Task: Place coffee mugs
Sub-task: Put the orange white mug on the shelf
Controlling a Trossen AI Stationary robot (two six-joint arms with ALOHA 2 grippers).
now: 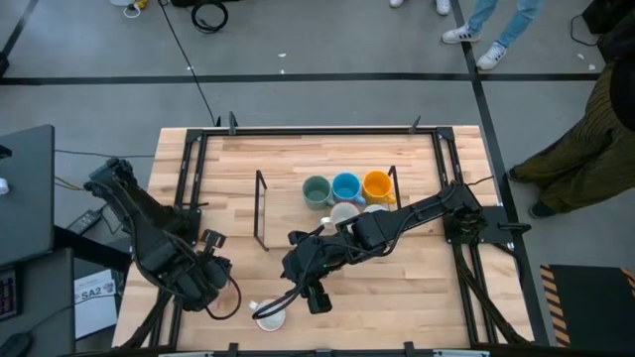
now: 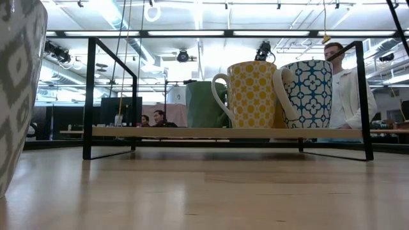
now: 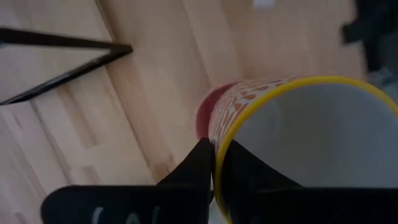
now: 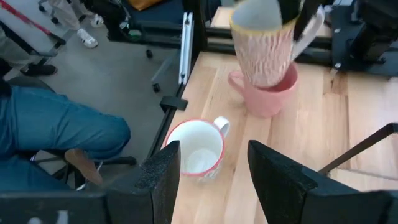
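The move ahead seems to belong to the left gripper. The right gripper's two dark fingers stand wide apart and hold nothing. The white ceramic mug with a thin red rim point(image 4: 196, 149) stands just ahead of them, a little toward one finger rather than centred in the gap. This mug is upright with its mouth up and looks empty, and its handle points away from the right gripper, toward the other arm. It is in front of the black wire rack with a wooden shelf point(image 1: 260, 213), well apart from it and close to the table's front edge. The right gripper is between this mug and the rack, and it is nearer to the mug than the left arm is.

The left gripper point(image 3: 216, 171) is closed on a cream ceramic mug with an orange pattern and a yellow rim point(image 3: 311, 124), with one finger inside the wall and one outside. This mug hangs upright over a pink round mug point(image 3: 205, 112) that stands on the table, also in front of the rack. Whether the two touch I cannot tell.

On the rack's shelf stand a grey-green mug point(image 1: 316, 190), a blue patterned one point(image 1: 345, 185) and a yellow one point(image 1: 377, 184), side by side.
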